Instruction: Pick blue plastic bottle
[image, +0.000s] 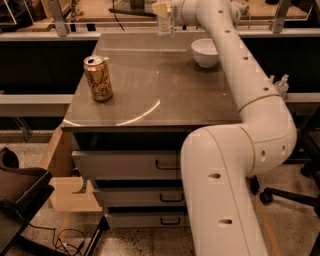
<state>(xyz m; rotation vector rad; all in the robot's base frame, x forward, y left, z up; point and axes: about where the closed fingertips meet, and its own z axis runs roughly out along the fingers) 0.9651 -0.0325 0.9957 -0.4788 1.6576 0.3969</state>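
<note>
The slim clear plastic bottle (164, 26) is seen far behind the gold metal can (98, 79) on the grey tabletop (150, 90). The white pincer (169, 10) is placed at the bottle's top; its grip cannot be told.

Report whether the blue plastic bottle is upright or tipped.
Upright: the blue plastic bottle appears vertical near the table's far edge, gripper at its top.

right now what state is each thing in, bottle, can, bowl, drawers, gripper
blue plastic bottle, upright, at the far edge of the table
gripper, at that far edge, at the bottle's top, grip cannot be told
gold can, upright, front left
white bowl, right way up, back right
cabinet drawers, shut
</note>
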